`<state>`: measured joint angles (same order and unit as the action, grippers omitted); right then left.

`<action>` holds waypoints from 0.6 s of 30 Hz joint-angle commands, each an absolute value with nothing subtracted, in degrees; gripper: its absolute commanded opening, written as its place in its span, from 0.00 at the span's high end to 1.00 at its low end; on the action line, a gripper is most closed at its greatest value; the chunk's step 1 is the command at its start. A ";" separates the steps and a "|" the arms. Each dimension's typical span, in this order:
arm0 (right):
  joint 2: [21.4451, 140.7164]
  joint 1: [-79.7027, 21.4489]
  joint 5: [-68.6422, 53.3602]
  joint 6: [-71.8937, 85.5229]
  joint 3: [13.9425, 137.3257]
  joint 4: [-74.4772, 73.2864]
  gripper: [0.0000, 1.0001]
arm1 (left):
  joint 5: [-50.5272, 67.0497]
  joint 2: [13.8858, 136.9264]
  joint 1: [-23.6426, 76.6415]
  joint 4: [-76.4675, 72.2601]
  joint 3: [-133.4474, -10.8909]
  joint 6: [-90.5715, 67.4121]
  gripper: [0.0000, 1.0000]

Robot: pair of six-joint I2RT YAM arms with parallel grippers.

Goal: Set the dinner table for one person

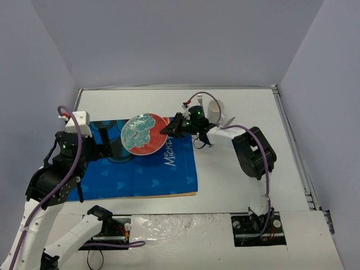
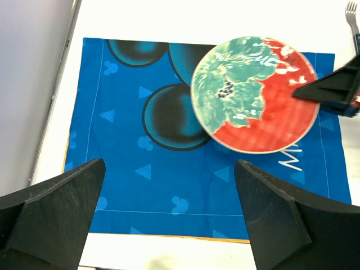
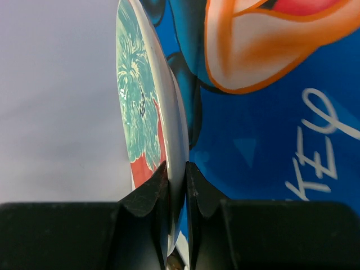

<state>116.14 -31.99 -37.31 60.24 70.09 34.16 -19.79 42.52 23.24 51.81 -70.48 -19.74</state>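
A round plate (image 1: 140,134), red with a teal flower pattern, hangs just above the far middle of the blue Mickey Mouse placemat (image 1: 152,174). The placemat lies on the white dinner table (image 1: 225,185). My right gripper (image 1: 166,129) is shut on the plate's right rim. The right wrist view shows the rim (image 3: 140,101) pinched edge-on between the fingertips (image 3: 175,169). My left gripper (image 1: 115,147) is open and empty over the placemat's left part. In the left wrist view its fingers (image 2: 170,169) stand wide apart, short of the plate (image 2: 247,95).
A white cup (image 1: 215,107) stands on the table behind the right wrist. A fork (image 2: 351,11) lies beyond the placemat's far right corner. A metal rim (image 1: 292,140) runs along the table's right side, and grey walls enclose the table.
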 commanded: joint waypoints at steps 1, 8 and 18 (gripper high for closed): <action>117.47 -35.06 -44.18 64.23 78.00 56.94 1.00 | -21.79 42.03 22.94 52.36 -71.46 -20.12 0.03; 124.00 -37.43 -44.76 64.41 80.38 61.84 1.00 | -22.37 41.37 22.94 53.60 -71.57 -20.21 0.03; 125.85 -38.75 -45.70 64.95 78.14 63.97 1.00 | -22.77 41.13 22.94 53.88 -71.19 -20.04 0.03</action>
